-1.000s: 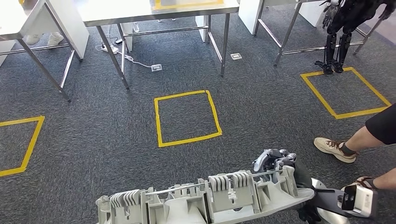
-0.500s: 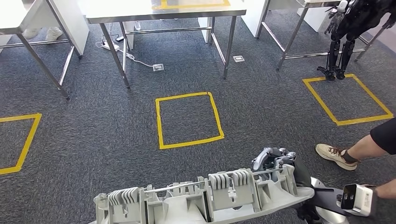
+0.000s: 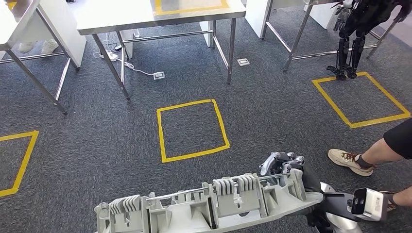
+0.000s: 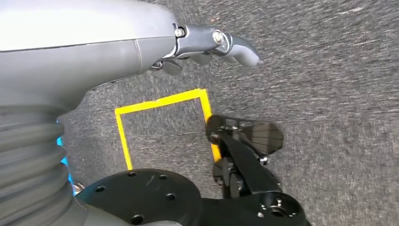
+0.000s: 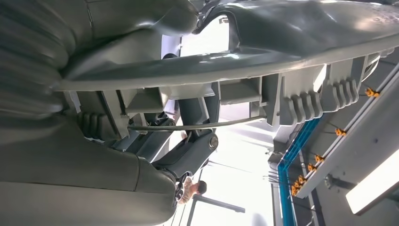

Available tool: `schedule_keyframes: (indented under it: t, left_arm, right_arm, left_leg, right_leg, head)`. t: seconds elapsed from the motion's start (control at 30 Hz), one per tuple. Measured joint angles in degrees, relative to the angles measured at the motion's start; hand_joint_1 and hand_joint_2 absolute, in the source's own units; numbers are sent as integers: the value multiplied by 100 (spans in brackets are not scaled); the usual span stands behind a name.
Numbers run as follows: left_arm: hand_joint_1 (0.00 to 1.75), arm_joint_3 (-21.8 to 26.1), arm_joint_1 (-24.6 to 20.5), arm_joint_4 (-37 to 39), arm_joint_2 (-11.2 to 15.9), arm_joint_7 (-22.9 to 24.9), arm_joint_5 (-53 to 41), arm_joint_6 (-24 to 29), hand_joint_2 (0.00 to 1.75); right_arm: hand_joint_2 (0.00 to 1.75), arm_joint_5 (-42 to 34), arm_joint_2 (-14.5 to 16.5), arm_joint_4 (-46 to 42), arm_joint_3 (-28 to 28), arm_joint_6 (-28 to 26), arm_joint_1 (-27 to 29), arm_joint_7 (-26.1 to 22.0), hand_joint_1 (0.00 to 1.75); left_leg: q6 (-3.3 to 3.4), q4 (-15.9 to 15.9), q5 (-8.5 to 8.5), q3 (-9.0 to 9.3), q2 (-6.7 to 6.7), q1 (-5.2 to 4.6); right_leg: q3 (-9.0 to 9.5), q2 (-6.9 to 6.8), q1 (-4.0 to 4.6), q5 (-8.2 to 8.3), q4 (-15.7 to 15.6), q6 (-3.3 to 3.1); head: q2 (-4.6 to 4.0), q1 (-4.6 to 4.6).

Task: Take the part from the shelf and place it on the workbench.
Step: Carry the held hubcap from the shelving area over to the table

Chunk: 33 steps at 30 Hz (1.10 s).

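The head view looks forward and down from high on the robot at grey carpet, a yellow tape square [image 3: 193, 130] and steel tables [image 3: 155, 14]. The left wrist camera looks down, close over carpet, sharing that flooring. The right wrist camera sits tight beneath the part [image 5: 263, 42], facing upward.

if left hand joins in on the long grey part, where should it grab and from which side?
Probably the free end of the grey part, opposite the end the right hand holds. It is long and lies roughly level across the robot's front, held at one end only. Come from below and behind, with the fingers hooking the smooth lower rim rather than the thin ribs on top. The left hand holds nothing.
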Motion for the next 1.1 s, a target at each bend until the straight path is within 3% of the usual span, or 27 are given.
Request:
schedule_keyframes:
  t: [0.03, 0.1, 0.23, 0.3, 0.37, 0.4, 0.43, 0.47, 0.53, 0.57, 0.63, 0.73, 0.77, 0.8, 0.9, 0.93, 0.97, 1.0, 1.03, 1.1]
  left_arm:
    - [0, 1, 0, 1, 4, 0, -1, 1, 175]
    - [0, 2, -5, 2, 8, 0, -4, 6, 175]
    - [0, 18, -9, 1, 1, 0, -13, 24, 175]
    - [0, 32, -15, -2, 1, 0, -16, 32, 175]
    - [0, 37, -20, -2, 3, 0, -17, 35, 175]
    - [0, 38, -18, -1, 3, 1, -17, 35, 175]
    - [0, 38, -12, -1, 2, 3, -17, 35, 175]
    - [0, 39, -6, 0, 1, 5, -17, 35, 175]
    - [0, 40, -4, 0, -5, 8, -17, 35, 175]
    - [0, 40, -10, 0, -8, 7, -17, 35, 175]
    - [0, 42, -22, -1, -10, 8, -17, 35, 175]
    - [0, 43, -19, -1, -8, 15, -17, 35, 175]
    - [0, 44, -25, -1, -7, 15, -17, 35, 175]
    - [0, 44, -36, -1, -7, 15, -17, 35, 175]
    - [0, 44, -30, 0, -9, 15, -17, 35, 175]
    - [0, 45, -13, 0, -8, 15, -17, 35, 175]
    - [0, 46, 2, 0, -7, 15, -17, 35, 175]
    - [0, 48, 11, 0, -4, 15, -17, 35, 175]
    - [0, 48, 16, 0, -1, 15, -17, 35, 175]
    - [0, 48, 16, 0, 4, 11, -17, 35, 175]
  right_arm:
    - [175, -10, 0, 1, 3, -12, -3, 0, 175]
    - [175, -28, 0, 2, 12, -39, -20, -1, 175]
    - [175, -34, 0, 4, 45, -82, -57, -2, 175]
    - [175, -35, 0, 4, 65, -96, -84, -6, 175]
    - [175, -35, 1, 4, 86, -110, -89, -7, 175]
    - [175, -34, 2, 5, 98, -121, -84, -6, 175]
    - [175, -31, 2, 7, 110, -131, -81, -3, 175]
    - [175, -28, 2, 8, 121, -140, -81, -1, 175]
    - [175, -25, 2, 9, 134, -151, -85, 3, 175]
    - [175, -23, 3, 10, 139, -155, -89, 6, 175]
    - [175, -17, 7, 14, 147, -161, -96, 12, 175]
    - [175, 1, 19, 15, 157, -164, -96, 27, 175]
    - [175, 4, 24, 15, 158, -164, -100, 32, 175]
    - [175, 5, 30, 15, 160, -164, -106, 34, 175]
    - [175, 6, 44, 20, 164, -161, -112, 45, 175]
    - [175, 7, 47, 25, 165, -157, -110, 49, 175]
    - [175, 8, 49, 29, 166, -154, -110, 52, 175]
    - [175, 8, 50, 32, 167, -151, -110, 52, 175]
    - [175, 8, 54, 32, 167, -150, -113, 52, 175]
    - [175, 3, 64, 43, 174, -152, -135, 51, 175]
  left_leg:
    - [13, -390, 243, 133, -8, 0]
    - [72, -947, 447, 353, -25, -6]
    - [237, -1094, 368, 460, -38, -5]
    - [298, -1113, 339, 530, -39, 13]
    - [324, -1114, 291, 567, -37, 11]
    - [324, -1113, 262, 590, -38, 9]
    - [318, -1113, 229, 625, -38, 8]
    - [308, -1112, 192, 674, -39, 8]
    - [279, -1115, 111, 782, -39, 9]
    - [255, -1117, 76, 827, -39, 4]
    - [183, -1136, 40, 879, -34, -9]
    - [63, -1058, 31, 941, -25, -26]
    - [43, -911, -7, 884, -25, -26]
    - [34, -657, -95, 756, -25, -22]
    - [11, 375, -508, 98, -26, -19]
    - [9, 501, -542, -38, -26, -19]
    - [16, 425, -443, -76, -26, -21]
    - [32, 148, -222, -11, -26, -23]
    - [57, -253, 61, 119, -26, -29]
    - [107, -895, 301, 336, -24, -57]
  right_leg:
    - [61, 4, 6, -56, 6, 25]
    - [131, 15, 24, -152, 19, 88]
    - [139, 13, 22, -189, 145, 227]
    - [-100, -3, 6, -371, 593, 277]
    - [-587, -8, -5, -646, 1341, 316]
    - [-806, -8, -9, -711, 1612, 331]
    - [-933, -9, -12, -661, 1689, 337]
    - [-943, -10, -15, -480, 1539, 333]
    - [-697, -27, -15, 64, 776, 289]
    - [-575, -42, -4, 193, 425, 255]
    - [-471, -60, 26, 236, 105, 179]
    - [-376, -47, 6, 274, 46, 60]
    - [-323, -47, -8, 266, 36, 26]
    - [-280, -48, -13, 253, 28, -3]
    - [-220, -37, 6, 163, 28, -53]
    - [-188, -26, 13, 125, 29, -56]
    - [-142, -15, 20, 82, 29, -54]
    - [-85, -7, 27, 40, 30, -47]
    - [-28, -6, 31, -5, 30, -36]
    - [57, -1, 49, -95, 39, 11]
  head:
    - [0, -7]
    - [0, -11]
    - [0, 8]
    - [0, 32]
    - [0, 51]
    - [0, 56]
    - [0, 61]
    - [0, 68]
    - [0, 83]
    - [0, 90]
    - [0, 104]
    - [0, 97]
    - [0, 81]
    - [0, 62]
    - [0, 20]
    - [0, 14]
    - [0, 7]
    - [0, 1]
    - [0, -3]
    - [0, -9]
